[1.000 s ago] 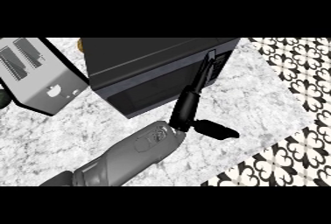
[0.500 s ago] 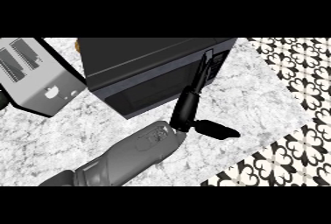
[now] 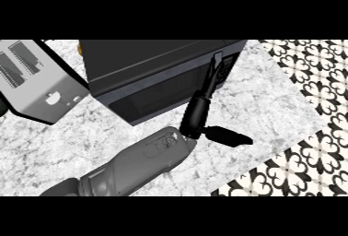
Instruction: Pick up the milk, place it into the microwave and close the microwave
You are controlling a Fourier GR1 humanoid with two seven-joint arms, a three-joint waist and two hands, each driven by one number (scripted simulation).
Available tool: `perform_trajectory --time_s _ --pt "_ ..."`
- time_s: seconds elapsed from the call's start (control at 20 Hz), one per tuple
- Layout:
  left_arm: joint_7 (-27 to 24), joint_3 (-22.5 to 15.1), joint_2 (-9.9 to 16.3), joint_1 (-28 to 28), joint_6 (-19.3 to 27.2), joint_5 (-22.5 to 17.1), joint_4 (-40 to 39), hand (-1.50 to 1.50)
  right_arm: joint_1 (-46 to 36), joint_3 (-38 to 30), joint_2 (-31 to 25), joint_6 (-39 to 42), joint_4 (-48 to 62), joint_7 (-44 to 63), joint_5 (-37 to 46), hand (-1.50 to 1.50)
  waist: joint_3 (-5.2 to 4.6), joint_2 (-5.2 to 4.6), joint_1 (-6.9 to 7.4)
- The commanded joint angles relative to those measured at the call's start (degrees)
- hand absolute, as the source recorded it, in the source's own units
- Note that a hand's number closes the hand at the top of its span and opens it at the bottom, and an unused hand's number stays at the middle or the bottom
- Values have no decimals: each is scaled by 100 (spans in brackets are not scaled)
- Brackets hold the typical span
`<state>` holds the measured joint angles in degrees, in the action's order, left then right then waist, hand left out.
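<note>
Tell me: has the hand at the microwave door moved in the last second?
No real shift. The hand keeps its straight fingers flat against the microwave front near its right edge, thumb out sideways.

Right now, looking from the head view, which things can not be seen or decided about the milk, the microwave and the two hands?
- Milk: not visible anywhere; the closed black box-shaped microwave would hide its inside.
- Right hand: shows nowhere in the head view.
- Black left hand: fingers straight against the microwave door; actual contact cannot be judged.
- Silver metal toaster: cut off by the left edge.
</note>
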<state>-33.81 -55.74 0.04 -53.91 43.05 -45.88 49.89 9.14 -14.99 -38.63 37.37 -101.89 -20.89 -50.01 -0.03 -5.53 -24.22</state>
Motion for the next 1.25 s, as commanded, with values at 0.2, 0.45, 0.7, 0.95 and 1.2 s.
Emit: perform_trajectory --time_s 0.2,0.45,0.7,0.95,1.2 --pt "-40 66 -4 -311 -48 -303 -254 -150 -90 27 -96 76 63 83 -197 -150 5 -30 -26" --pt "172 88 -4 -223 -243 -647 -356 150 -134 -33 -223 138 54 125 -294 -150 1 -80 -49" --pt "312 -406 46 -502 170 -140 -1071 -150 -113 -36 -227 90 85 168 -354 -150 81 43 127" --pt "467 -456 353 -665 539 65 -1516 -150 -59 -134 -307 76 97 201 -380 -150 81 65 331" --pt "649 -557 186 -831 698 182 -1716 -150 -6 -197 -335 42 84 228 -461 -150 72 84 381"
